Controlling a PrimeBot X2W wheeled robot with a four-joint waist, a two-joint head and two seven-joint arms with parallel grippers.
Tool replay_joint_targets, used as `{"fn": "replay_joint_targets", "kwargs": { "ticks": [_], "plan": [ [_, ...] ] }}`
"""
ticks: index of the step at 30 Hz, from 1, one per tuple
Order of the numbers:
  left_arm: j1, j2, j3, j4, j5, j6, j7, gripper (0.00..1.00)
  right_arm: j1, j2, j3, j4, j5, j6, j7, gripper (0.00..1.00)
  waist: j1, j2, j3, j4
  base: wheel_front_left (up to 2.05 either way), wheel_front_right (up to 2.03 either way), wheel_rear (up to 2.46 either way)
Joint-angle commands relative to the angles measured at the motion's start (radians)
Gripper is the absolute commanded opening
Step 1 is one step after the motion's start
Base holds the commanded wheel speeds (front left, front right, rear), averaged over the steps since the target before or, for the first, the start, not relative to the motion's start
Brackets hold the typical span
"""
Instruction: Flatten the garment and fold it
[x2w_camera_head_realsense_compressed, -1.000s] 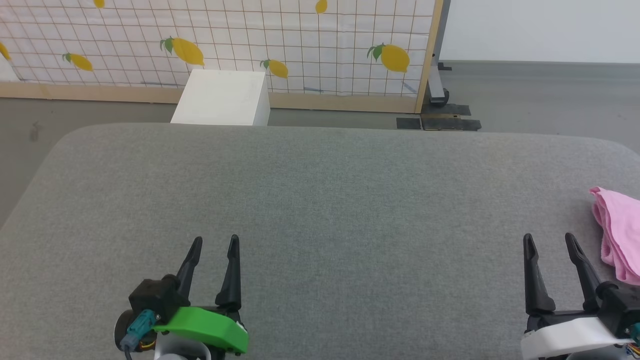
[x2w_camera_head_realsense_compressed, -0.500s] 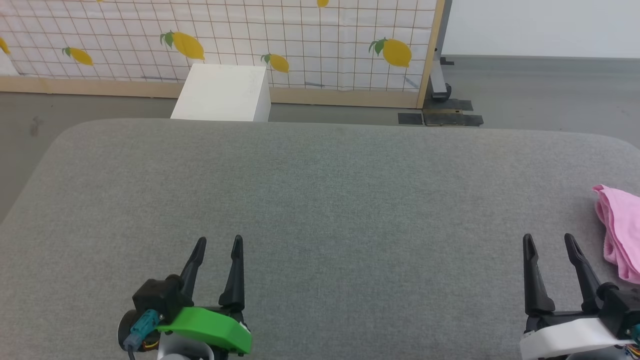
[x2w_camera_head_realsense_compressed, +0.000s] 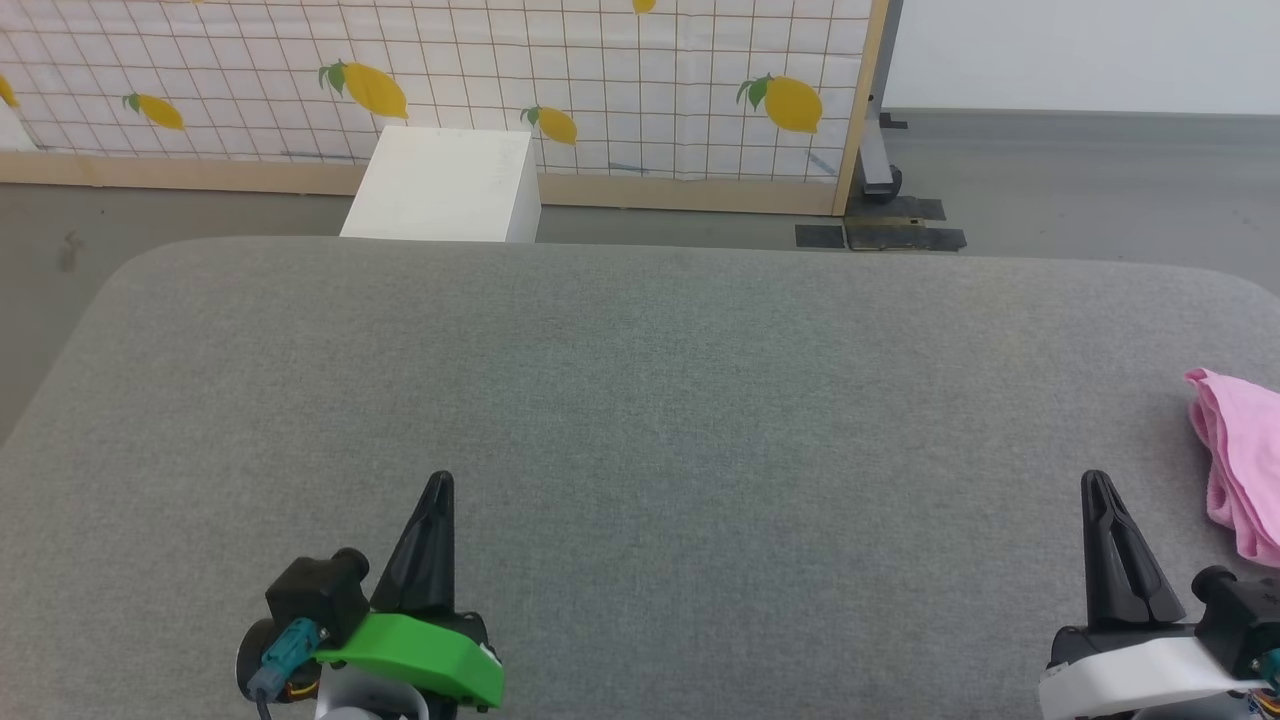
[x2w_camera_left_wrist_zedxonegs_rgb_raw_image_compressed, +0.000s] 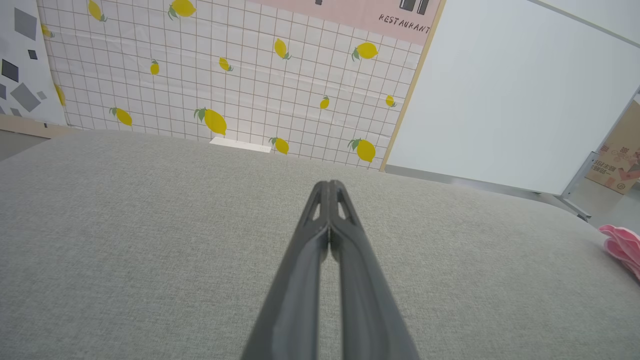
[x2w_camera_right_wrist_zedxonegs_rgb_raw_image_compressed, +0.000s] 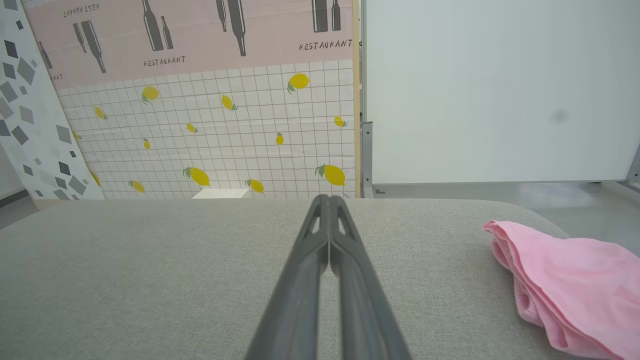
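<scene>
The pink garment (x2w_camera_head_realsense_compressed: 1243, 450) lies bunched at the right edge of the grey cloth-covered table (x2w_camera_head_realsense_compressed: 640, 400), partly cut off by the head view's border. It shows larger in the right wrist view as the garment (x2w_camera_right_wrist_zedxonegs_rgb_raw_image_compressed: 570, 280), folded over in soft layers, and as a small pink corner of the garment (x2w_camera_left_wrist_zedxonegs_rgb_raw_image_compressed: 622, 246) in the left wrist view. My right gripper (x2w_camera_head_realsense_compressed: 1097, 480) is shut and empty, a short way left of the garment and apart from it. My left gripper (x2w_camera_head_realsense_compressed: 438, 482) is shut and empty over bare table at the near left. Both show shut fingertips together: left gripper (x2w_camera_left_wrist_zedxonegs_rgb_raw_image_compressed: 329, 184), right gripper (x2w_camera_right_wrist_zedxonegs_rgb_raw_image_compressed: 328, 198).
A white box (x2w_camera_head_realsense_compressed: 445, 185) stands on the floor beyond the table's far edge. Behind it is a lemon-patterned partition (x2w_camera_head_realsense_compressed: 430, 80) with a wooden frame and a metal foot (x2w_camera_head_realsense_compressed: 875, 180). The table's corners are rounded.
Both grippers have shut from open; their fingers now stand together. The arms have stayed in place, and the garment has not moved.
</scene>
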Motion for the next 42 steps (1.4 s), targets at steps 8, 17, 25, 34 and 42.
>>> {"fn": "replay_joint_targets", "kwargs": {
  "ticks": [8, 17, 25, 34, 42],
  "plan": [
    [0.001, 0.0, 0.004, -0.006, 0.011, 0.003, 0.009, 0.0, -0.004, 0.0, 0.004, -0.001, -0.005, 0.0, 0.008, 0.0, 0.0001, 0.0, 0.001, -0.002, 0.0, 0.0, 0.0],
    [0.002, -0.001, 0.012, -0.017, 0.032, 0.01, 0.028, 0.0, -0.011, 0.0, 0.013, -0.002, -0.014, 0.0, 0.025, 0.0, 0.0001, 0.0, 0.003, -0.006, 0.0, 0.0, 0.0],
    [0.003, -0.001, 0.019, -0.027, 0.05, 0.016, 0.044, 0.0, -0.018, 0.0, 0.02, -0.003, -0.022, 0.0, 0.039, 0.0, 0.0001, 0.0, 0.004, -0.009, 0.0, 0.0, 0.0],
    [0.005, -0.001, 0.028, -0.039, 0.073, 0.024, 0.064, 0.0, -0.026, 0.0, 0.029, -0.004, -0.031, 0.0, 0.057, 0.0, 0.0001, 0.0, 0.006, -0.013, 0.0, 0.0, 0.0],
    [0.006, -0.002, 0.036, -0.051, 0.094, 0.03, 0.082, 0.0, -0.033, 0.001, 0.037, -0.005, -0.04, 0.0, 0.074, 0.0, 0.0001, 0.0, 0.007, -0.016, 0.0, 0.0, 0.0]
  ]
}}
